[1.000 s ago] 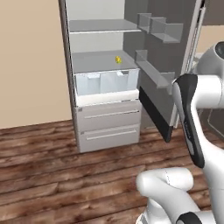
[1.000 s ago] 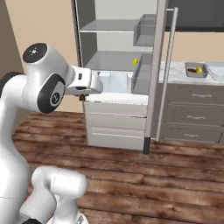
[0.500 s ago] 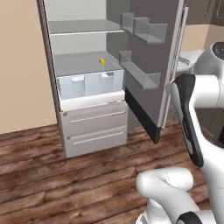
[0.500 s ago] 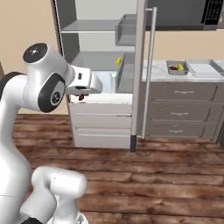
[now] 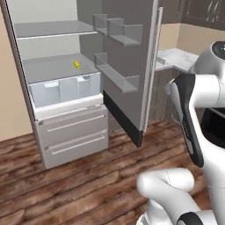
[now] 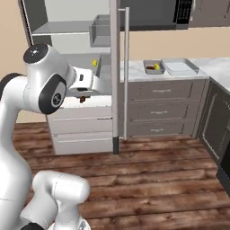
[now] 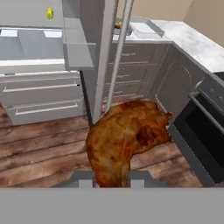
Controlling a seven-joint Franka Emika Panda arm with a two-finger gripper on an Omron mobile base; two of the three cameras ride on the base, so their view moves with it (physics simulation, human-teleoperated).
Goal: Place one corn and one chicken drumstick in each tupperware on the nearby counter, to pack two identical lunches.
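Open grey fridge (image 5: 66, 88), wood plank floor (image 6: 157, 170), beige wall (image 6: 152, 45), grey drawers (image 6: 159, 108)

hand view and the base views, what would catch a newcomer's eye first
A browned chicken drumstick looms large in the hand view, clamped in the jaws. Behind it the fridge door stands wide open, with one yellow corn on a shelf. Two tupperware sit on the marble counter to the right.

A corn (image 5: 77, 64) was seen on a shelf in the fridge (image 5: 57, 70); two tupperware (image 6: 173, 67) were placed side by side on the counter (image 6: 206, 67) to its right.
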